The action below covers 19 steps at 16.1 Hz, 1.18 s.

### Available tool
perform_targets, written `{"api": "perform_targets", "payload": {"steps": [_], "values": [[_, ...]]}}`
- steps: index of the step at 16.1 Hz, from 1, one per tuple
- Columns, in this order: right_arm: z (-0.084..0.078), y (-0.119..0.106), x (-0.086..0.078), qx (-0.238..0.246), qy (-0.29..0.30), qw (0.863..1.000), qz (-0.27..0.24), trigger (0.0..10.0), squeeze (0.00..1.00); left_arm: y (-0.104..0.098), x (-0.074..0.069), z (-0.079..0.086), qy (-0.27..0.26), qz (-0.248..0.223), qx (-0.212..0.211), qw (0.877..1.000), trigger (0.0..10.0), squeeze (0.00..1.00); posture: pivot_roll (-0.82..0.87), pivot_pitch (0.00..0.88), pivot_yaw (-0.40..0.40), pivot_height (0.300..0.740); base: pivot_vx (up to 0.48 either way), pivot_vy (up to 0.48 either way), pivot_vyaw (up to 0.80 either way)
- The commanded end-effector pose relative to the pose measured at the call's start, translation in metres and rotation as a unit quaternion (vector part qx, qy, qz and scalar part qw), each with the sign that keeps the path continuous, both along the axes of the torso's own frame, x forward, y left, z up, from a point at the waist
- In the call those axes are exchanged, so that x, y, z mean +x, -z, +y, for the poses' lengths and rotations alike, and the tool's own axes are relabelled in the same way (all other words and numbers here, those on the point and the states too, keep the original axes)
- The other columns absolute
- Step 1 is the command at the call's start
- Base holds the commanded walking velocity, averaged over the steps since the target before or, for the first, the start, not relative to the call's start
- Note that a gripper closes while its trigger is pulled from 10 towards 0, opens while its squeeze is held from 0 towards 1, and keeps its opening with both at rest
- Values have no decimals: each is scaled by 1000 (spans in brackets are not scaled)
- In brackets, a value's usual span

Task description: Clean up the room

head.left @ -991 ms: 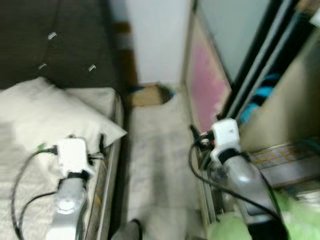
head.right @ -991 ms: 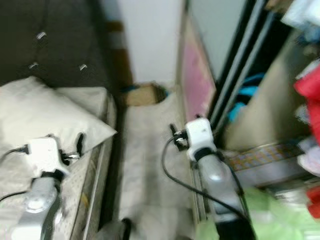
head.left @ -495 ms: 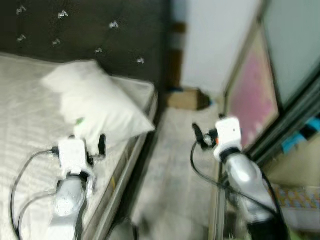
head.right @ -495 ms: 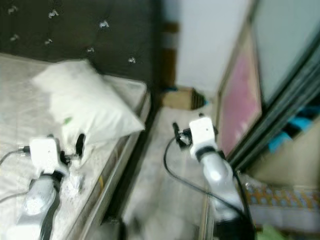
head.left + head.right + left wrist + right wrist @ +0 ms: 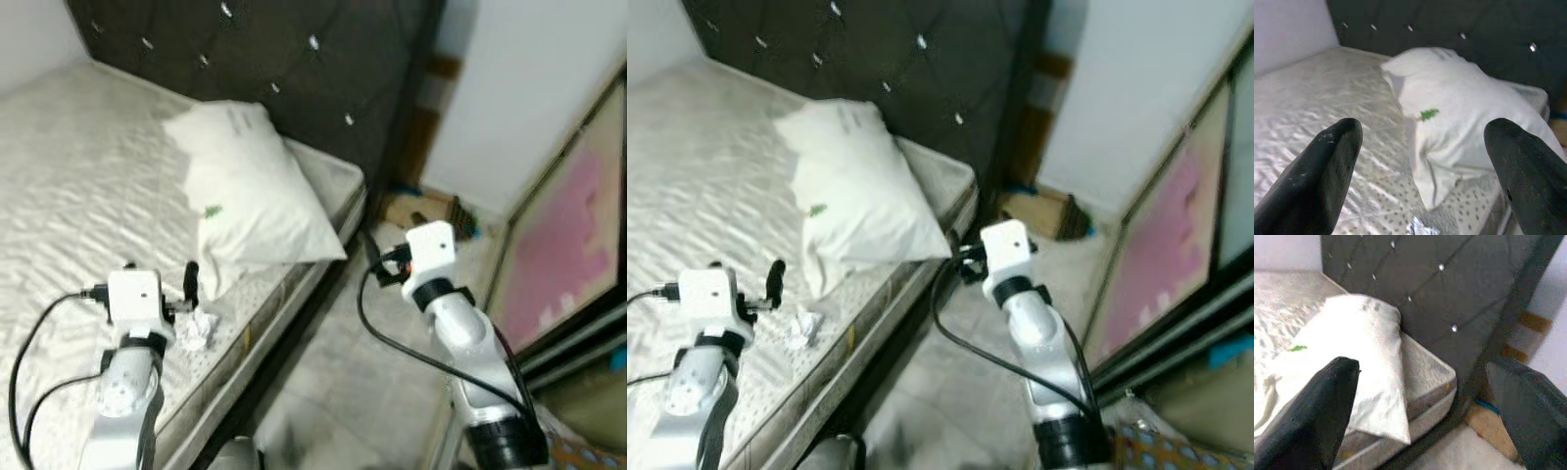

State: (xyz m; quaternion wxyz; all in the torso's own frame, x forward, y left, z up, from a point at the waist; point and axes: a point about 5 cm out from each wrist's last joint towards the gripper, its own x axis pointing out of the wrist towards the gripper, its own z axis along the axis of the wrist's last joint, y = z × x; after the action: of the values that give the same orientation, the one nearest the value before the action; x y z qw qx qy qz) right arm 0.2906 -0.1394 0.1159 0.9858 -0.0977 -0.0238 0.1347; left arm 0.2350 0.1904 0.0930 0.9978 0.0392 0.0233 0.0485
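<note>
A white pillow [image 5: 247, 194] with a small green mark [image 5: 1429, 114] lies at the head of the bed, against the dark tufted headboard [image 5: 294, 69]. A small crumpled silvery wrapper [image 5: 196, 329] rests on the mattress [image 5: 69, 166] near its side edge. My left gripper [image 5: 160, 274] hovers over the mattress just beside the wrapper, open and empty. My right gripper [image 5: 374, 258] is held over the gap between bed and wall, past the pillow's corner, open with nothing in it. In the right wrist view the pillow [image 5: 1352, 357] sits beyond the fingers [image 5: 1327, 401].
A brown cardboard box [image 5: 419, 208] sits on the floor by the white wall beyond the bed's corner. A pink-panelled sliding door [image 5: 573, 245] runs along the right. A pale strip of floor [image 5: 362, 392] lies between bed and door.
The camera has swung left, so the bed and pillow now take up most of the picture and the wardrobe has slid out at the right. Both grippers stay open.
</note>
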Motion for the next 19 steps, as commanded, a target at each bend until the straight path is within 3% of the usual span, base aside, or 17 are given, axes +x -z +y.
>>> {"api": "perform_targets", "payload": {"steps": [1, 8, 19], "values": [[-6, 1, 0, -2, 10, 1000, 2, 10000, 0, 1, -2, -3, 5, 2, -1, 1000, 10000, 0, 66, 67, -43, 740, 0, 0, 800], [-11, 2, 0, 11, 34, 999, 4, 10000, 0, 0, -5, 1, -24, 9, -6, 1000, 10000, 0, 65, 81, -37, 740, 0, 0, 800], [-10, 4, 1, 18, 41, 999, 7, 10000, 0, -2, -4, 1, -17, 3, -17, 1000, 10000, 0, 67, 92, -31, 740, 0, 0, 800]]}}
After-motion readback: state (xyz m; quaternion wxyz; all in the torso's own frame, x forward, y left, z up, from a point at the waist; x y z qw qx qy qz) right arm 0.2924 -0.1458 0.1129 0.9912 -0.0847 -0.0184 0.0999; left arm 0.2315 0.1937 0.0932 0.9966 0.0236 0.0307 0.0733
